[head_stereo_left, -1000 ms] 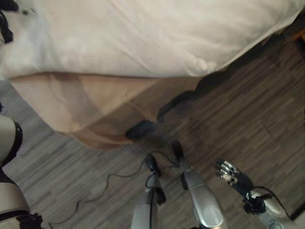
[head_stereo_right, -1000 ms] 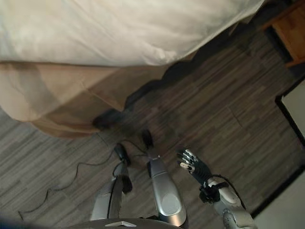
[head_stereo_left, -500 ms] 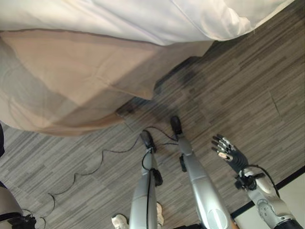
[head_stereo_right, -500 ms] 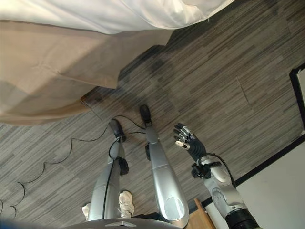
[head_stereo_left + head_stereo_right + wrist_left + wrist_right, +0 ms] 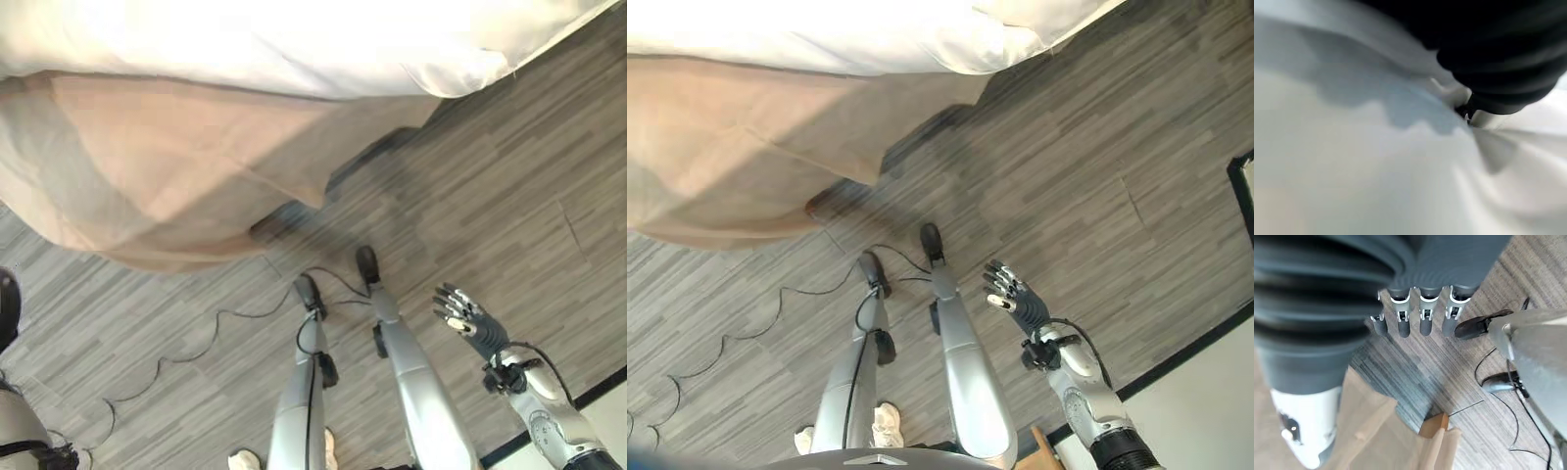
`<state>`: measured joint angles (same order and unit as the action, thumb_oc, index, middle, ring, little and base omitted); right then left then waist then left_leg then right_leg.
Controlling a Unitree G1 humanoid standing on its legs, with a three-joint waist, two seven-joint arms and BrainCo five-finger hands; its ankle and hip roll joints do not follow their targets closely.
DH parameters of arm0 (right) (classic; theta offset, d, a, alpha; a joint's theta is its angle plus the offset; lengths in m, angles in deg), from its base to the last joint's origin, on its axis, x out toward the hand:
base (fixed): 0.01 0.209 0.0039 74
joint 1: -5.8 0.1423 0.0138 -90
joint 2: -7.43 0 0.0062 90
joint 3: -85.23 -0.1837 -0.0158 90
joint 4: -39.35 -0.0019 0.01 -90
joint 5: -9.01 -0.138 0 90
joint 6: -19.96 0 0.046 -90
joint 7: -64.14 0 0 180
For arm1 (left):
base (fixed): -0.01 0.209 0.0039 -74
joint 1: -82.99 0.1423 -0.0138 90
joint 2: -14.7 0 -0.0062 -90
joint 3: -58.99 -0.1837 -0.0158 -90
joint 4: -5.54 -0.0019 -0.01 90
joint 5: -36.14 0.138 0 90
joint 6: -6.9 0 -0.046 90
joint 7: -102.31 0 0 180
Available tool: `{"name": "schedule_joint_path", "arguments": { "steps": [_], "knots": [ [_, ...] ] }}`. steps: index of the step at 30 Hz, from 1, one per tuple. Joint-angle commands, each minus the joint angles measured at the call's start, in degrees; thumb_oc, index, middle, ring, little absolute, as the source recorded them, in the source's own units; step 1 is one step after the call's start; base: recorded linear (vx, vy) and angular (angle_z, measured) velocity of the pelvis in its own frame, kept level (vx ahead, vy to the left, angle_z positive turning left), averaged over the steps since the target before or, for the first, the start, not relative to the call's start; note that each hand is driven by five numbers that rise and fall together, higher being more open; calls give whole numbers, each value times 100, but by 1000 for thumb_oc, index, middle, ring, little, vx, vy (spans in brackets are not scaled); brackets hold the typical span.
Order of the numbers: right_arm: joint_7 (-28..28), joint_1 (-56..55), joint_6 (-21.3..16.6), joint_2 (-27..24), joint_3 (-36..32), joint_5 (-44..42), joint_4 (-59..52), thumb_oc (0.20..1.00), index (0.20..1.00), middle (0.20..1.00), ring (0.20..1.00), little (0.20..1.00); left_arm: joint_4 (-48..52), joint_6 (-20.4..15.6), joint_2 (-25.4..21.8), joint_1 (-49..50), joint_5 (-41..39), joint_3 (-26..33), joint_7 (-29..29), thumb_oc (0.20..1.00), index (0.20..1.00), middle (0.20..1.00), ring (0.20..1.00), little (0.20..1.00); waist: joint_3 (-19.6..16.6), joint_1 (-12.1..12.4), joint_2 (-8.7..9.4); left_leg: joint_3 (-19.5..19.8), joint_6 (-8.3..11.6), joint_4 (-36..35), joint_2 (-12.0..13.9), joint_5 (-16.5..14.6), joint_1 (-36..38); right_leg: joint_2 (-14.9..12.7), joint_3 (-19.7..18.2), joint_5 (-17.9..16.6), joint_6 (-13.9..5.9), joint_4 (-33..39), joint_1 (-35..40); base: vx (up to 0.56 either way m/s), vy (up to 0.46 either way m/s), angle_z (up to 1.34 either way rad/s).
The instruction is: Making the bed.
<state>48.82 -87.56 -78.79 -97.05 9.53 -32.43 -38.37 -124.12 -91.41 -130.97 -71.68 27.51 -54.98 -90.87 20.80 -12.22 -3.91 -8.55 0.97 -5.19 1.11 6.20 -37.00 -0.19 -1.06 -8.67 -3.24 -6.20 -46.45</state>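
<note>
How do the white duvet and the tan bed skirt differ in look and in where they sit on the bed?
The white duvet is bright and puffy, lying on top of the bed; the tan bed skirt is thin, beige and flat, hanging below it toward the wood-look floor. The white duvet's corner juts past the bed's edge; the tan bed skirt drapes in loose folds. Both are cloth on the same bed corner.

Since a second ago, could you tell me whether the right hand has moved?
Yes, slightly. The view has shifted, and the right hand, open over the floor, has moved a little down and sideways.
</note>
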Motion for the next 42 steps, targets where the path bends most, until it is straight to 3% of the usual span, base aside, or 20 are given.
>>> {"name": "schedule_joint_path", "arguments": {
  "steps": [1,2,5,6,7,12,16,19,21,23,28,29,30,32,33,34,35,38,39,42],
  "knots": [
    [-27,-335,-246,13,-95,92,99,1000,1000,1000,1000,1000,412,-145,238,1499,385,261,377,200,200,200,200,200,-137,44,94,114,473,19,407,-93,660,-624,177,-246,-623,1120,1044,0,0,0],
    [24,-273,-270,90,-190,245,296,1000,1000,1000,1000,1000,1037,-90,629,3038,747,1050,537,200,200,200,200,200,-129,180,132,101,480,19,389,-129,868,-632,203,-204,-606,1120,1245,-8,16,6],
    [66,-206,-289,55,-200,369,374,1000,1000,1000,1000,1000,1223,-51,886,3916,861,1560,655,200,200,200,200,200,-131,161,142,88,476,19,382,-158,1010,-630,225,-185,-602,1120,1388,7,25,8],
    [104,-189,-272,60,-235,459,444,1000,1000,1000,1000,1000,1070,-36,1246,4417,936,1704,775,200,200,200,200,200,-143,188,173,53,467,19,374,-192,1150,-631,222,-177,-595,1120,1515,44,72,0],
    [127,-219,-244,19,-425,604,542,1000,1000,1000,1000,1000,951,34,2330,5685,1091,1788,1190,200,200,200,200,200,-225,280,175,-15,431,19,345,-284,1525,-646,238,-109,-591,1120,1881,45,73,-11],
    [172,-264,-225,4,-555,766,606,1000,1000,1000,1000,1000,395,56,3391,6493,889,1664,1492,200,200,200,200,200,-357,338,145,-36,377,19,332,-377,1942,-670,253,-13,-574,1120,2325,66,53,-5],
    [135,-539,-179,-12,-682,1049,535,1000,1000,1000,1000,1000,-1486,147,4758,7091,1164,1076,1790,200,200,200,200,200,-778,396,67,23,267,19,315,-503,2646,-703,310,209,-524,1118,3027,129,53,1],
    [128,-651,-182,54,-698,1112,563,1000,1000,1000,1000,1000,-1912,107,5066,7219,1012,1055,1872,200,200,200,200,200,-915,427,62,76,243,19,296,-517,2859,-693,357,299,-510,1085,3259,104,0,11],
    [119,-789,-168,99,-709,1196,573,1000,1000,1000,1000,1000,-2069,81,5173,7273,906,1070,1902,200,200,200,200,200,-1043,432,89,98,232,19,294,-543,2998,-690,387,356,-494,1080,3431,79,-31,30],
    [102,-906,-148,104,-715,1270,586,1000,1000,1000,1000,1000,-1971,30,5224,7372,715,1014,2005,1000,1000,1000,1000,1000,-1158,450,100,150,223,19,296,-544,3128,-679,435,396,-483,1073,3593,67,-36,37],
    [31,-1067,-45,-18,-683,1467,566,1000,1000,1000,1000,1000,-73,51,4610,7600,610,539,2410,1000,1000,1000,1000,1000,-1449,450,89,185,218,19,314,-558,3380,-654,510,465,-473,1059,3917,69,-31,3],
    [-12,-995,57,-82,-669,1650,741,1000,1000,1000,1000,1000,2041,239,3560,7662,623,298,3139,1000,1000,1000,1000,1000,-1615,447,57,191,216,19,330,-636,3586,-649,537,543,-488,1024,4118,39,-19,2],
    [-14,-992,56,-69,-664,1651,741,1000,1000,1000,1000,1000,2092,272,3529,7686,611,320,3155,1000,1000,1000,1000,1000,-1617,448,76,188,215,19,325,-610,3570,-654,533,521,-485,1025,4102,62,-32,3],
    [-112,-921,130,-150,-617,1725,823,1000,1000,1000,1000,1000,3245,476,2888,7648,-364,458,3562,1000,1000,1000,1000,1000,-1756,446,57,187,206,19,315,-619,3677,-660,527,559,-485,958,4185,10,-16,-2],
    [-241,-933,121,-189,-552,1645,867,1000,1000,1000,1000,1000,4132,538,2113,7799,-2334,821,4002,1000,1000,1000,1000,1000,-1858,441,63,205,209,19,294,-610,3765,-677,529,587,-497,897,4262,8,-18,-9],
    [-244,-932,117,-175,-548,1643,872,1000,1000,1000,1000,1000,4168,560,2075,7820,-2377,841,4001,1000,1000,1000,1000,1000,-1853,440,78,207,209,19,294,-613,3773,-677,531,591,-498,895,4270,0,-13,-9],
    [-332,-963,88,-231,-479,1553,841,1000,1000,1000,1000,1000,4447,606,1813,7753,-3344,922,4216,1000,1000,1000,1000,1000,-1893,423,88,219,217,19,289,-606,3823,-694,532,595,-506,868,4308,4,-2,-6],
    [-423,-993,-6,-211,-360,1464,936,1000,1000,1000,1000,1000,4701,443,1741,7666,-4354,1353,4160,1000,1000,1000,1000,1000,-1959,431,119,277,218,19,271,-601,3902,-712,559,625,-512,818,4394,0,0,0],
    [-466,-1105,-87,-84,-321,1495,969,1000,1000,1000,1000,1000,4885,137,1970,7623,-4702,1944,3923,1000,1000,1000,1000,1000,-2002,475,168,302,232,19,275,-615,3992,-734,589,661,-512,799,4497,22,-14,6],
    [-537,-1228,-142,40,-221,1525,926,1000,1000,1000,1000,1000,4372,-243,2736,7337,-4793,2230,3578,1000,1000,1000,1000,1000,-2054,470,279,318,243,19,262,-621,4047,-767,619,686,-519,802,4592,21,-3,11]
  ]
}}
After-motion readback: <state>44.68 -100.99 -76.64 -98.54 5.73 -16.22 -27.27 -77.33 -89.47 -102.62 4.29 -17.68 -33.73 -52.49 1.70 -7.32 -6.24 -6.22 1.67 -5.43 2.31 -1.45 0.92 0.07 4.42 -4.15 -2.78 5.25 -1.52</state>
